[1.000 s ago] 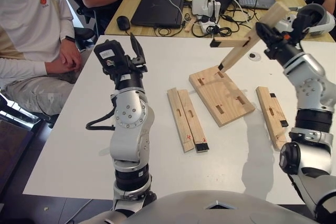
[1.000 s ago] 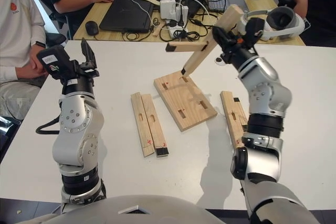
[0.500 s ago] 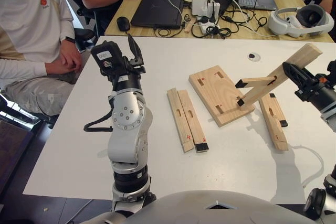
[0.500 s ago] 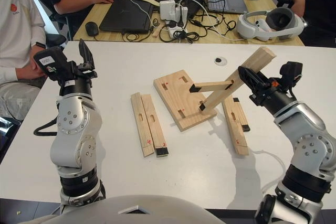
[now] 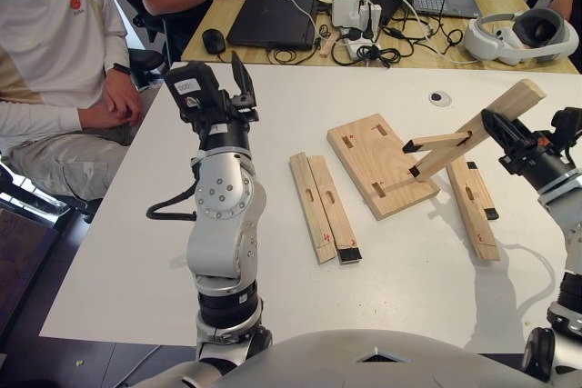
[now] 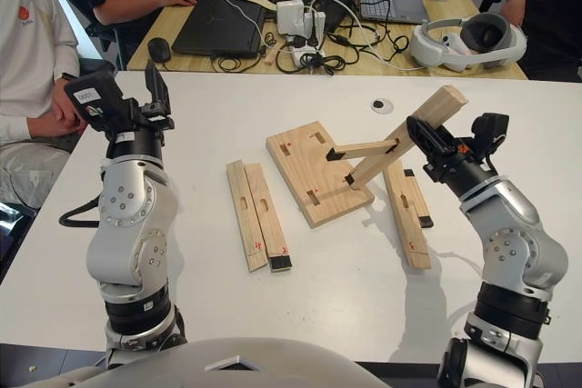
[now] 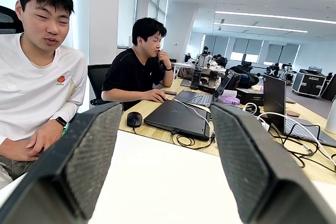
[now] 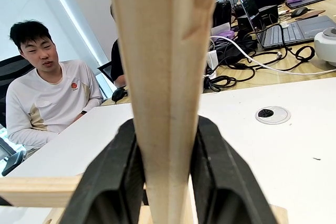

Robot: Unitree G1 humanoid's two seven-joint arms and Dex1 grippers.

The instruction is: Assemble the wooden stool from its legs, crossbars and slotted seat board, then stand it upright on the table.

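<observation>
We find the right fingers (image 8: 113, 182) clenched on a wooden leg (image 6: 377, 158) with one crossbar (image 6: 364, 149) attached, its lower end beyond them over the slotted seat board (image 6: 305, 170), and the left fingers (image 7: 89, 156) released, spread wide.

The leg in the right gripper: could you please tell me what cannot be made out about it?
- Lower tip of the leg on the seat board: too small in the head views to tell whether it sits in a slot.
- Right wrist view: the leg and the fingers of the right gripper block that tip.
- Crossbar joint with the leg: too small in head views to judge.
</observation>
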